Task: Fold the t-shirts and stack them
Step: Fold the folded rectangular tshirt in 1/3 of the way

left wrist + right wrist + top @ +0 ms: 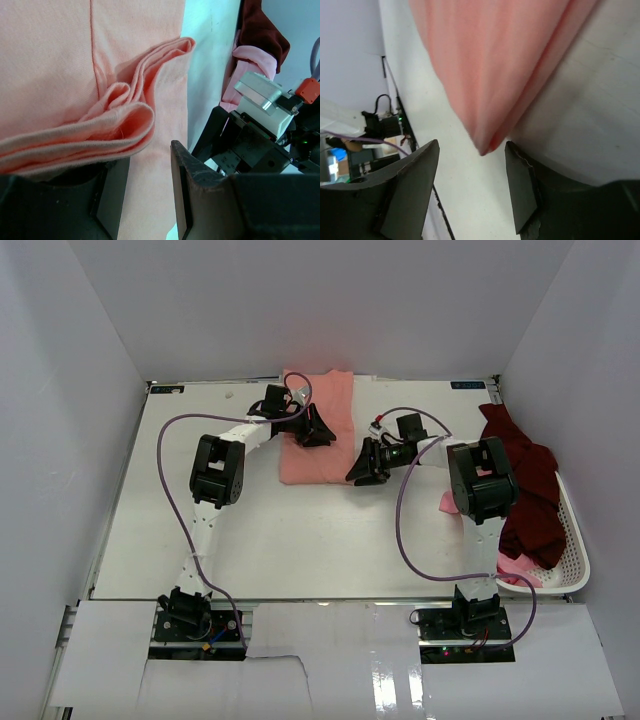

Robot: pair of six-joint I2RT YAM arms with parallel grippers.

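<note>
- The salmon-pink t-shirt (318,465) lies folded into a long rectangle at the far middle of the white surface (300,540), with both arms reaching in over it.
- The left claw (318,432) sits on top of this shirt, near its middle.
- In the left wrist view, the left claw (147,165) stands part-way open above the flat cloth. A bunched, layered fold of the salmon-pink t-shirt (120,120) rests at the tip of its left finger (107,195). Flat cloth shows in the gap between the fingers, and nothing is pinched there.
- The right claw (360,472) is low at the shirt's near right corner.
- From the right wrist, the right claw (470,150) is spread wide. The pointed corner of the salmon-pink t-shirt (490,75) reaches down into the gap between the fingers, and neither finger is clamped on it.
- At the right edge of the surface, the white slotted basket (572,540) holds a heap of maroon t-shirts (525,490) that spills over its far end.
- A lighter pink t-shirt (520,568) shows under the maroon heap at the basket's near end, and a bit of pink cloth also shows beside the right arm.
</note>
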